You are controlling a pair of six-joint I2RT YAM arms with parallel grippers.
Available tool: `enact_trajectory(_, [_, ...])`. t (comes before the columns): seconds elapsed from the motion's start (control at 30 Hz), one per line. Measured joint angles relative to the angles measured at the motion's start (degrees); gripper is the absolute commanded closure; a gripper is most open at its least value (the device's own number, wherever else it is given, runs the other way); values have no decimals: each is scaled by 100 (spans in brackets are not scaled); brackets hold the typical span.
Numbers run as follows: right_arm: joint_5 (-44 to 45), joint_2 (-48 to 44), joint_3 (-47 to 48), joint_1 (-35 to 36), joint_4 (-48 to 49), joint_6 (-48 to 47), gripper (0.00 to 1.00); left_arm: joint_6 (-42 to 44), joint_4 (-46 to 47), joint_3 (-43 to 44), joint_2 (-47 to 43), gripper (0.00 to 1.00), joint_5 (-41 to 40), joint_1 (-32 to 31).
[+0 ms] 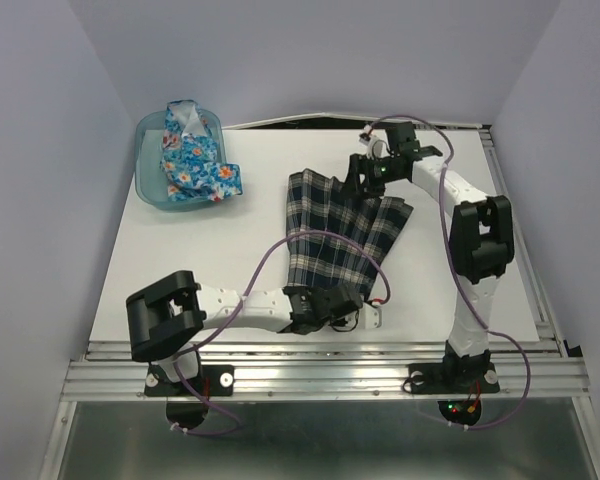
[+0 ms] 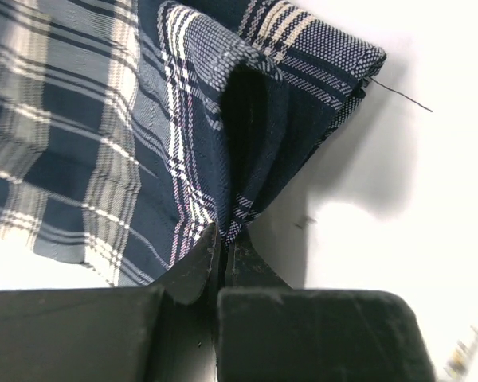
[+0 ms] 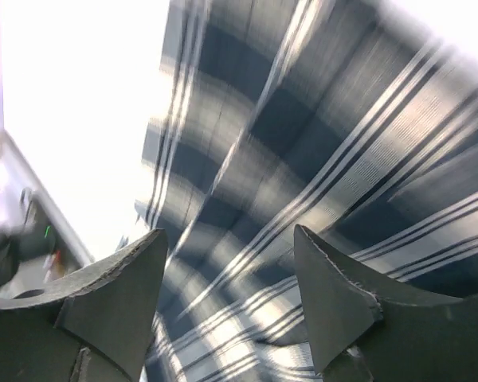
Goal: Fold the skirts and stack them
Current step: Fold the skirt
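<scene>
We found the white table [image 1: 180, 290] carrying everything, and we place the rest by the plaid skirt [image 1: 335, 235]. It lay spread near the table's middle, a pleated fan of navy woven cloth crossed by white stripes. Well off to the skirt's far left sat the translucent teal bin [image 1: 148, 178], rounded and smooth. The blue floral skirt [image 1: 195, 165] was bunched inside it and spilling over the rim, waiting its turn, we judged. At the plaid skirt's near hem the left gripper [image 2: 221, 253] was clenched on a raised fold of cloth, presumably to carry that edge over. At its far edge the right gripper [image 3: 231, 255] hung above the pleats, jaws spread, grasping nothing.
</scene>
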Motion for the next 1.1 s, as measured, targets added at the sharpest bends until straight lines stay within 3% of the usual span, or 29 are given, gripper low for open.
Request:
enact_trajectory(0.17, [632, 450, 1235, -216, 42, -48, 28, -229, -815, 284, -2, 100, 417, -24])
enact_trajectory(0.4, [1121, 1484, 1768, -271, -61, -269, 31, -415, -1773, 960, -17, 100, 1071, -52])
enact_trajectory(0.73, [205, 1585, 1058, -262, -42, -938, 51, -308, -2938, 2068, -15, 100, 1617, -55])
enact_trajectory(1.1, [-612, 1156, -63, 326, -92, -1290, 55, 203, -3971, 3628, 415, 100, 1620, -15])
